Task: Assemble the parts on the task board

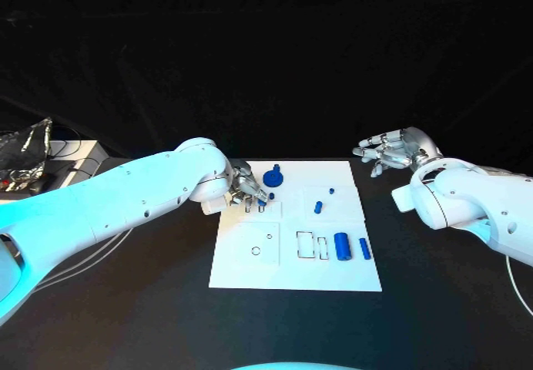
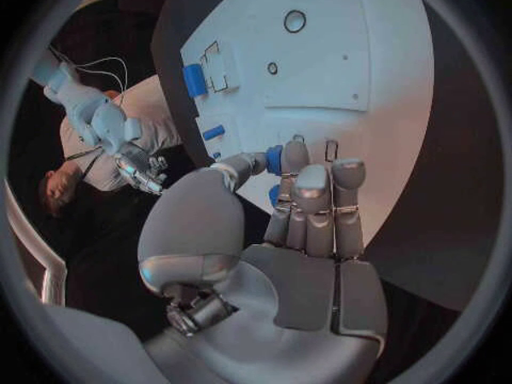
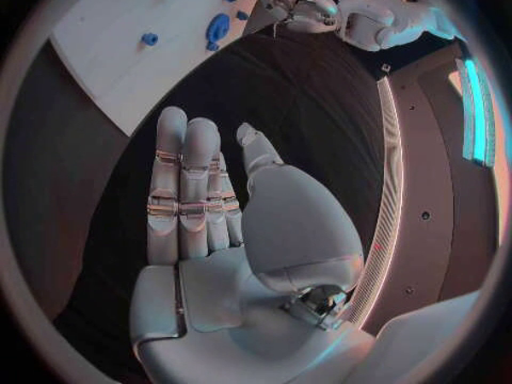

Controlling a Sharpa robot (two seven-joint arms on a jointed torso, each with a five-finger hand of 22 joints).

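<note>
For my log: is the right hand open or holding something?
Open. The right hand hovers over the black table beside the task board, fingers extended, nothing in them.

Black table [image 1: 133, 308], black backdrop [image 1: 266, 69], perhaps crumpled foil [image 1: 28, 158]

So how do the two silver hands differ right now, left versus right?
The left hand is low over the far left part of the white task board, its fingers curled around a small blue part; the right hand is raised off the board, above the black table. The left hand holds something; the right hand holds nothing, its fingers spread open. Both are silver, on white arms.
</note>
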